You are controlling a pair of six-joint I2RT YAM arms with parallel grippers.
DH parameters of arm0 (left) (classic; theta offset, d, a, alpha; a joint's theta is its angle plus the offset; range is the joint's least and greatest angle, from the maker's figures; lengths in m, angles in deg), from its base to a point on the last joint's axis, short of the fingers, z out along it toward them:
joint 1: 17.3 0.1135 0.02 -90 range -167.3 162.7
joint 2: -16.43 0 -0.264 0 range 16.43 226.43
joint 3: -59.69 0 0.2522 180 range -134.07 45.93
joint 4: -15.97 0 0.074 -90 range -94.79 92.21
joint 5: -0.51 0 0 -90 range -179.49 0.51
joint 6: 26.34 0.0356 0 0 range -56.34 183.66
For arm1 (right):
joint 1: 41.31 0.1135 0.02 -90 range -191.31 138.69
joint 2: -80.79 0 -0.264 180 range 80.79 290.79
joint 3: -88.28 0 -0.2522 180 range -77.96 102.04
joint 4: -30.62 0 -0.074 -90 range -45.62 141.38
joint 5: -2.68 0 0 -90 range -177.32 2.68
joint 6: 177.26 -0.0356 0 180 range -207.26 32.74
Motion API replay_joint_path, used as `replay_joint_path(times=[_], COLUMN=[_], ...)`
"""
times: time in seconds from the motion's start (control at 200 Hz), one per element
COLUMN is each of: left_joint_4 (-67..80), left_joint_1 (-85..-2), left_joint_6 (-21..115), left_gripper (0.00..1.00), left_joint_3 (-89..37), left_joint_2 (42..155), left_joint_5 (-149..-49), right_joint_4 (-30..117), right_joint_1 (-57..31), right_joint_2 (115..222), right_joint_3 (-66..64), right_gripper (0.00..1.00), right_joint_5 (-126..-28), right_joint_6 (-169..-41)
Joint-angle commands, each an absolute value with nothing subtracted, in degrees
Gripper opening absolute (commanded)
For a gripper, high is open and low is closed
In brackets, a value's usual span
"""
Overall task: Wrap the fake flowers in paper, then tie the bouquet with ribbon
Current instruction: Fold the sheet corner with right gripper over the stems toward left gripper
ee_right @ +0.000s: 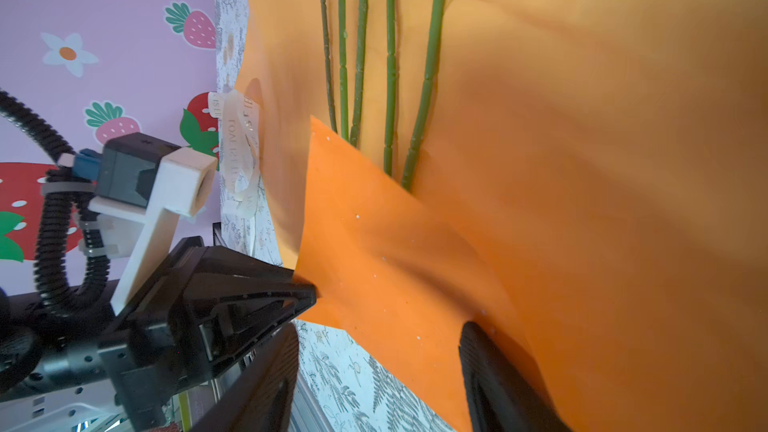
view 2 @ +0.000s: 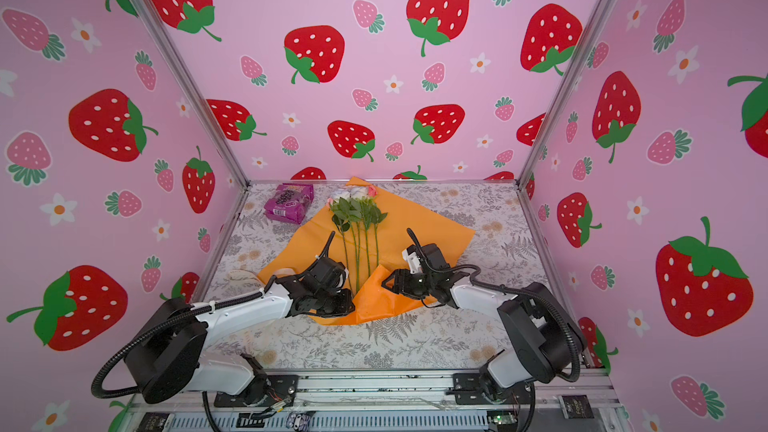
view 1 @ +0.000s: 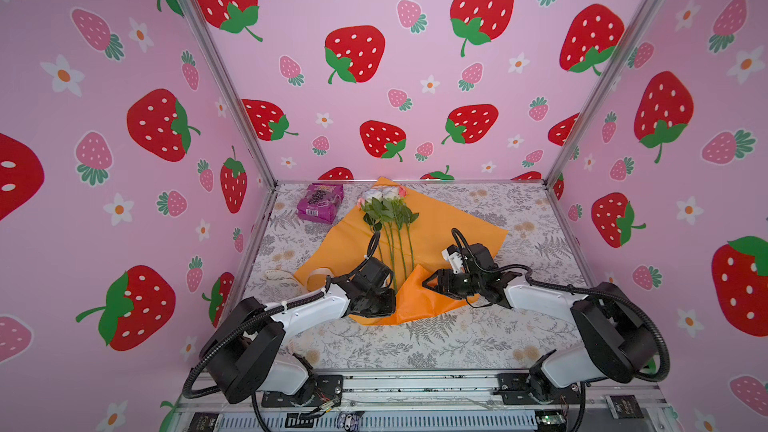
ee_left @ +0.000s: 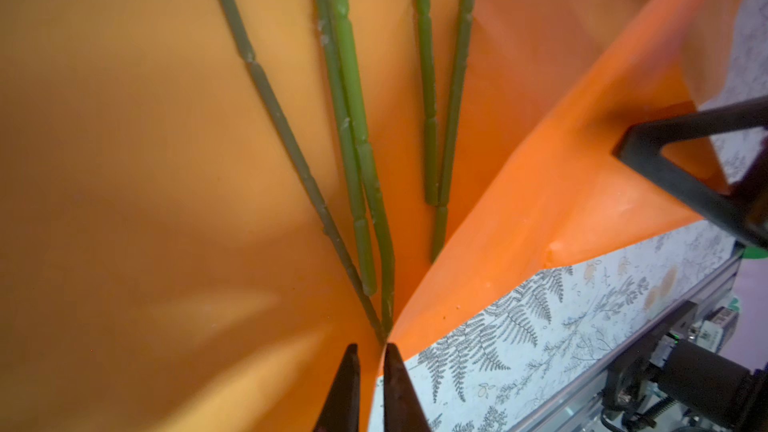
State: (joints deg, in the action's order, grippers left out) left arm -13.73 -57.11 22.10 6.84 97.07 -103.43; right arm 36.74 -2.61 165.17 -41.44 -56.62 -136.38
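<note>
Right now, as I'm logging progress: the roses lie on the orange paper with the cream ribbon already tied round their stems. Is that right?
Not quite. The roses do lie on the orange paper, but the cream ribbon is not tied round their stems. It lies loose at the paper's left edge, as both top views show. The left wrist view shows the stems bare.

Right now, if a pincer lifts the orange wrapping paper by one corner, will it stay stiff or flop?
Likely floppy: the orange wrapping paper bends in a soft curve where its flap is folded over the stems. Probably light and slippery too; the thin sheet looks smooth.
</note>
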Motion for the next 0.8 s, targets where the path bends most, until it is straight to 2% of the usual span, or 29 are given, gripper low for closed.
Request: replay_joint_path(times=[0.0, 0.04, 0.07, 0.2, 0.41, 0.545, 0.6, 0.69, 0.795], left_joint_4=[-14.7, -15.1, -15.6, -16.0, -16.1, -16.4, -16.1, -15.9, -17.2], left_joint_1=[-57.2, -57.0, -57.0, -56.2, -56.0, -55.9, -56.0, -56.0, -55.9], left_joint_6=[21.5, 21.1, 20.8, 20.3, 20.0, 19.9, 20.3, 22.0, 24.1], left_gripper=[0.08, 0.07, 0.01, 0.00, 0.00, 0.00, 0.04, 0.28, 0.47], left_joint_3=[5.7, 5.9, 5.9, 6.0, 6.1, 5.8, 6.0, 6.1, 6.2], left_joint_2=[96.5, 96.1, 95.8, 95.6, 96.5, 96.4, 95.9, 95.3, 94.7], left_joint_5=[-101.5, -100.5, -99.9, -99.0, -99.1, -99.3, -99.6, -101.3, -103.8], right_joint_4=[45.4, 46.5, 47.5, 54.9, 61.0, 62.8, 63.1, 64.4, 66.4], right_joint_1=[-2.9, -2.9, -2.9, -2.9, -2.9, -2.7, -2.6, -2.6, -2.5], right_joint_2=[161.2, 159.6, 158.3, 156.7, 159.7, 158.6, 158.0, 157.7, 158.9], right_joint_3=[-40.4, -40.8, -41.0, -39.7, -36.7, -35.3, -35.0, -35.0, -35.0], right_gripper=[0.64, 0.64, 0.63, 0.58, 0.31, 0.28, 0.27, 0.27, 0.27], right_joint_5=[-61.6, -62.8, -64.1, -67.8, -68.8, -68.3, -66.9, -64.7, -66.2], right_joint_6=[-130.2, -128.0, -126.8, -122.1, -117.6, -115.6, -114.3, -112.6, -112.1])
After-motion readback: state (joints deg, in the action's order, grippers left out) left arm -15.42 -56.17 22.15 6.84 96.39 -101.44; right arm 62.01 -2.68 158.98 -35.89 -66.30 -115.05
